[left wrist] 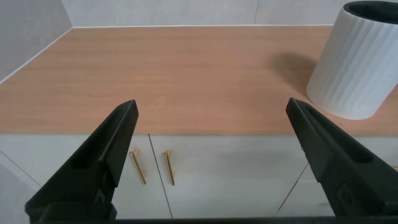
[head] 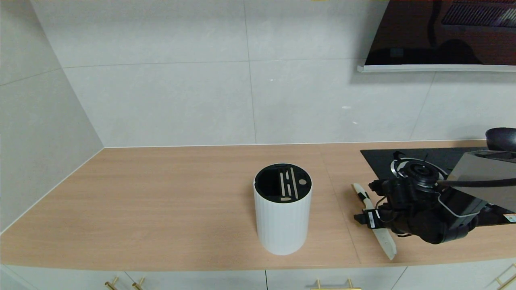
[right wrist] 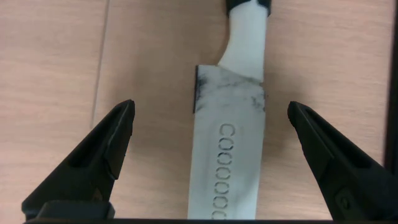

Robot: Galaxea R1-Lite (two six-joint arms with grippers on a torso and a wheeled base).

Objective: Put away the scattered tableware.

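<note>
Knife: a white ceramic knife (head: 385,241) with grey marbling near the heel and a row of small oval holes along the blade (right wrist: 230,155) lay flat on the wooden countertop (head: 161,193).
Knife position: it was to the right of the holder and well apart from it, just beside the left edge of the black hob (head: 379,158).
Knife long axis: it ran roughly front to back across the counter, slanting a little rightward toward the near side.
Knife pointing: the handle, with a black band on it, pointed toward the tiled wall. The blade tip pointed at the counter's front edge and lay close to it.
Right gripper (head: 366,201): it hung over the knife near where handle met blade. It was released, with its two dark fingers (right wrist: 112,143) spread wide to either side of the blade, clear of it in the right wrist view and holding nothing.
Holder: a white ribbed cylinder (head: 282,217) stood upright mid-counter. Its black top was cut with a couple of small round holes and several narrow slots.
Left gripper (left wrist: 211,109): it was released and gripping nothing, with the fingers wide apart. It hung at the counter's front edge, with the holder (left wrist: 357,62) farther along.
Cabinets: white fronts with gold handles (left wrist: 138,167) sat below the counter.
Hob: a gas burner (head: 419,171) sat in the glass, with a dark range hood (head: 443,36) on the wall above.
</note>
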